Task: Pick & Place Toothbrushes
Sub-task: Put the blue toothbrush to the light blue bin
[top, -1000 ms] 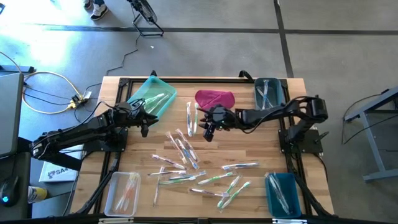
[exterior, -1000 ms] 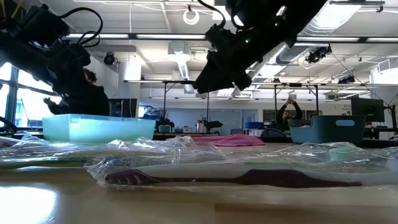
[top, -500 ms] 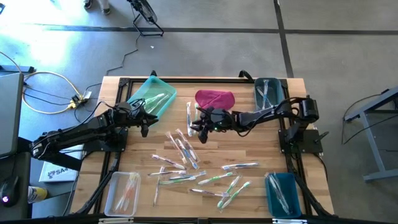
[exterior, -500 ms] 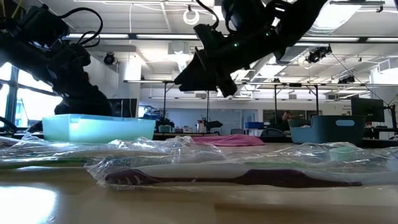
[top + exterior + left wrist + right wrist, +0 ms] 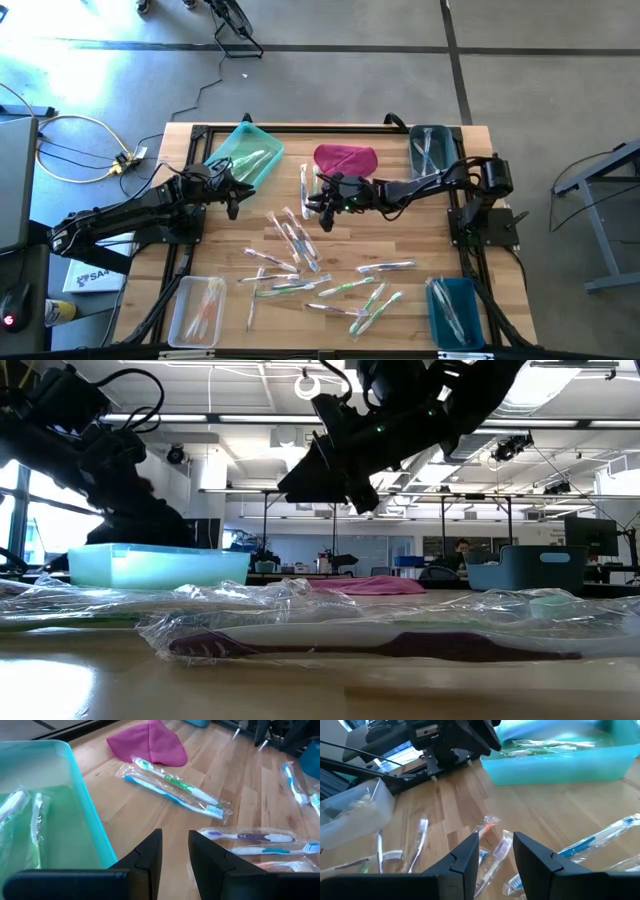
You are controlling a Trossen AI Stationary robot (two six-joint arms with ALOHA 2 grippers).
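Toothbrushes (image 5: 300, 238) on surface (image 5: 420, 235): light, stiff, slippery wrappers; pinch mid-handle. Right gripper (image 5: 322, 207) above them, left gripper (image 5: 232, 199) beside teal bin (image 5: 246, 152); both part-open, empty.

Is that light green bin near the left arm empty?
No. The light green bin holds wrapped toothbrushes, visible in both wrist views.

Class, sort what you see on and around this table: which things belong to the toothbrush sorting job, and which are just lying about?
Job:
- wrapped toothbrushes scattered on the wood
- translucent teal bin
- clear plastic bin
- two dark blue bins
- left gripper
- right gripper

Lying about:
- magenta cloth
- yellow cable on the floor
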